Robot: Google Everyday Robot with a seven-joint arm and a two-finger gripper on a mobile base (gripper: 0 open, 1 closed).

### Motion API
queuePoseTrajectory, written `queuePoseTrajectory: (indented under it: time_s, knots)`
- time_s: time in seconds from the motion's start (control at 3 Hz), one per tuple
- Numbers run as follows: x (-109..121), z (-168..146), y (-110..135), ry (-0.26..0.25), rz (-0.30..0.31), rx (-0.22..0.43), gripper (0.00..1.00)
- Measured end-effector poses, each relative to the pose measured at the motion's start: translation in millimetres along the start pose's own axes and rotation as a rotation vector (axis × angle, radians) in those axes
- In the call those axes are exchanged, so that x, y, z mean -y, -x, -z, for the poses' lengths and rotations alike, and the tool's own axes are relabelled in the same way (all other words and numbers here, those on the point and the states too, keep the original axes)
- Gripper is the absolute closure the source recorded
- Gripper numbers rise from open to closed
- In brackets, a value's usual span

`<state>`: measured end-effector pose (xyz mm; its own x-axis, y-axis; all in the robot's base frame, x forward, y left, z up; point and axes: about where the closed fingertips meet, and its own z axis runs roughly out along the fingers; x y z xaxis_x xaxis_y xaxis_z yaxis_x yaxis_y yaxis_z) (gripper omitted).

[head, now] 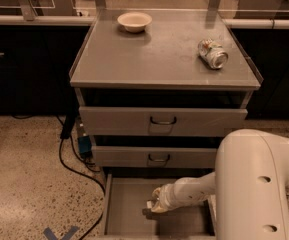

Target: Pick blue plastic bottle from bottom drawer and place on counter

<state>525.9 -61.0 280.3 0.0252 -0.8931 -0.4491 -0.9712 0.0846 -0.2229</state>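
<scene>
The bottom drawer (126,211) is pulled open at the foot of the cabinet and shows a bare grey floor on its left side. My gripper (152,207) is down inside it, near the middle of the floor, at the end of my white arm (256,184), which reaches in from the right. The blue plastic bottle does not show; the gripper covers the spot beneath it. The counter (154,61) is the grey cabinet top above.
A crushed silver can (213,53) lies at the counter's right and a white bowl (134,21) at its back. Two shut drawer fronts (162,121) sit above the open drawer. Black cables (76,169) and blue tape (61,232) are on the floor to the left.
</scene>
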Motion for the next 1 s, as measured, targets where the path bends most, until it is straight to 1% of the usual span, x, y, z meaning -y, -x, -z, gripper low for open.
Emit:
queuePoseTrajectory:
  time_s: [0.33,0.67,1.0]
  knots:
    - [9.4,30.7,17.2,-0.036,0.018,-0.017,1.00]
    - [22.6,81.3,45.7,-0.082,0.057,-0.036,1.00]
    - [22.7,81.9,46.2,-0.083,0.059,-0.036,1.00]
